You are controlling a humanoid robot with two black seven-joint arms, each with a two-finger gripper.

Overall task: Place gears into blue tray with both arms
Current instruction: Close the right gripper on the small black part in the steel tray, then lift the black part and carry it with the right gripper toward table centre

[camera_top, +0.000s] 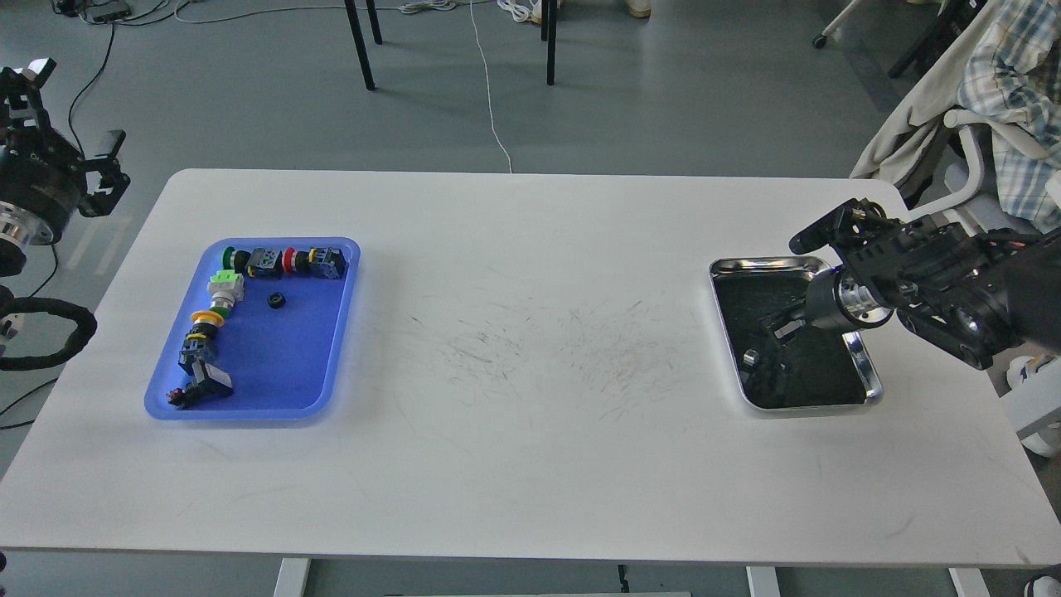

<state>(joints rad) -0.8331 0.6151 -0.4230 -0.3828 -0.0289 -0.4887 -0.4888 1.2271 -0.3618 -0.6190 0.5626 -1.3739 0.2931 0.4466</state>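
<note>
- My right hand (779,327) is reaching into the steel tray (866,385) at the white bench's (530,464) right; I cannot tell its grip against the dark lining.
- My left hand (70,137) is hovering open and empty off the bench's left edge.
- One gear (276,300) is lying in the blue tray (282,390), beside the push-button switches (225,286).

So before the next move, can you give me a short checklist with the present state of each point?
1. Blue tray lies flat on the table: ok.
2. One gear already lies in the blue tray, apart from the push-button switches: ok.
3. Bare floor remains in the blue tray for more gears: ok.
4. Right end effector is down in the steel tray: ok.
5. Right end effector holds a gear: cannot tell, dark on dark.
6. Left end effector is off the table's left edge, away from the blue tray: ok.
</note>
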